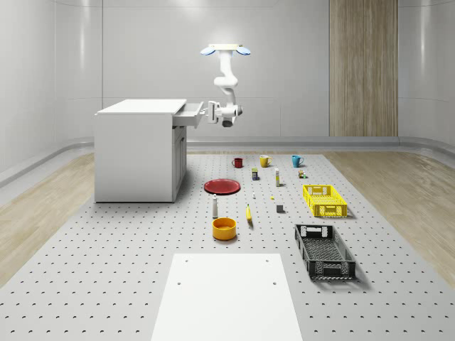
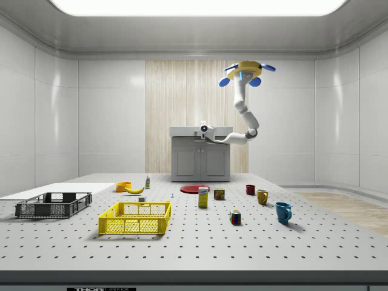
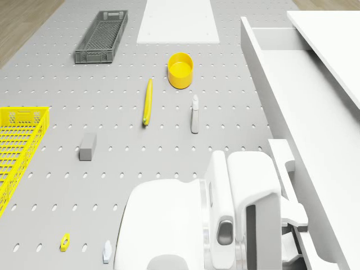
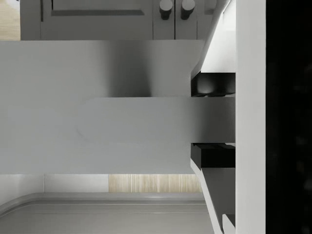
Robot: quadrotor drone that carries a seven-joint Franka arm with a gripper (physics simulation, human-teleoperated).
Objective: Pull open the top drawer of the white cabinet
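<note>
1. The drone (image 1: 225,50) hovers high in the room, just off the front of the white cabinet (image 1: 138,153), which stands on the perforated floor (image 1: 106,270) at the whole-scene view's left.
2. Its white arm (image 1: 227,82) hangs down and bends toward the cabinet, bringing the tool (image 1: 211,112) level with the top drawer (image 1: 188,115).
3. The top drawer sticks out partway from the cabinet front, just under the cabinet's top slab; in the drone view its open tray (image 3: 292,84) runs alongside the arm.
4. In the wrist view the tool's two dark pads (image 4: 212,84) sit on either side of the drawer handle (image 4: 146,119), clenched on it.
5. From the side, the tool (image 2: 205,128) meets the drawer front at the cabinet's top edge.
6. Out on the floor, well apart from the cabinet, lie a red plate (image 1: 222,186), an orange bowl (image 1: 224,228), a banana (image 1: 249,213), a small white bottle (image 1: 215,207), a yellow crate (image 1: 325,199) and a black crate (image 1: 324,251).
7. Three mugs stand in a row farther back: red (image 1: 237,163), yellow (image 1: 264,160) and blue (image 1: 296,160).
</note>
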